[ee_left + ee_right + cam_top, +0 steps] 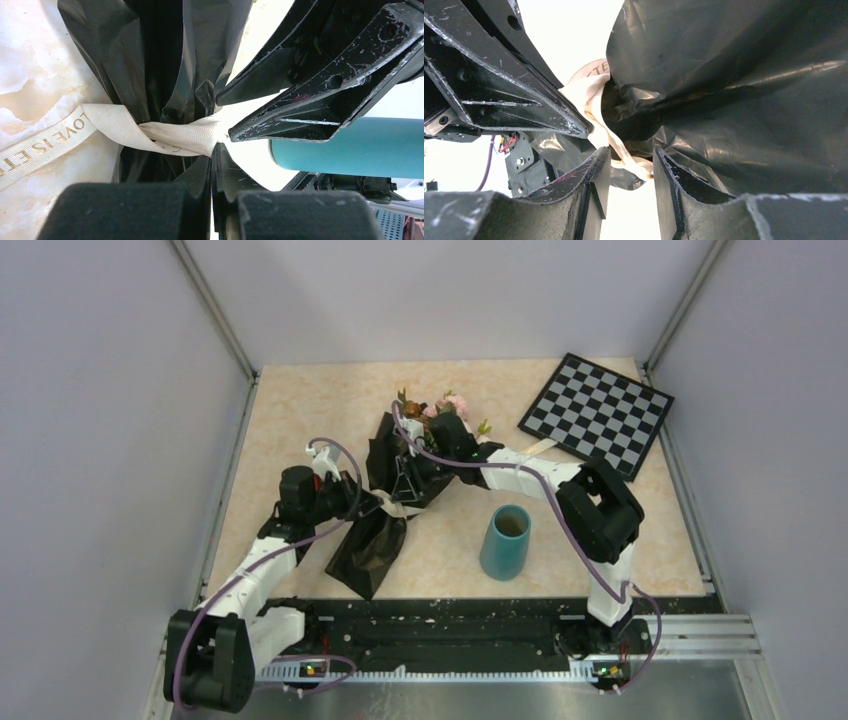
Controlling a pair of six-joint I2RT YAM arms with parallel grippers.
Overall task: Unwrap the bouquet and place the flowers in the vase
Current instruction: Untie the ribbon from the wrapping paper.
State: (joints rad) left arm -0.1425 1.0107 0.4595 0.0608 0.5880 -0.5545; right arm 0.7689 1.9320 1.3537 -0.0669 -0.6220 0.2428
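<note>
Jaws of the left gripper (214,150) are pressed together, pinching the cream printed ribbon (170,135) at their tips. Those of the right gripper (631,152) stand narrowly apart, with a strand of that ribbon between them. We see the bouquet (372,545), wrapped in glossy black paper, lying just left of the small teal cylindrical vase (505,543), which stands upright. Its pink and cream flowers (447,405) lie beyond the vase. We mark a black-and-white checkerboard (597,412) beyond the vase, to its right.
</note>
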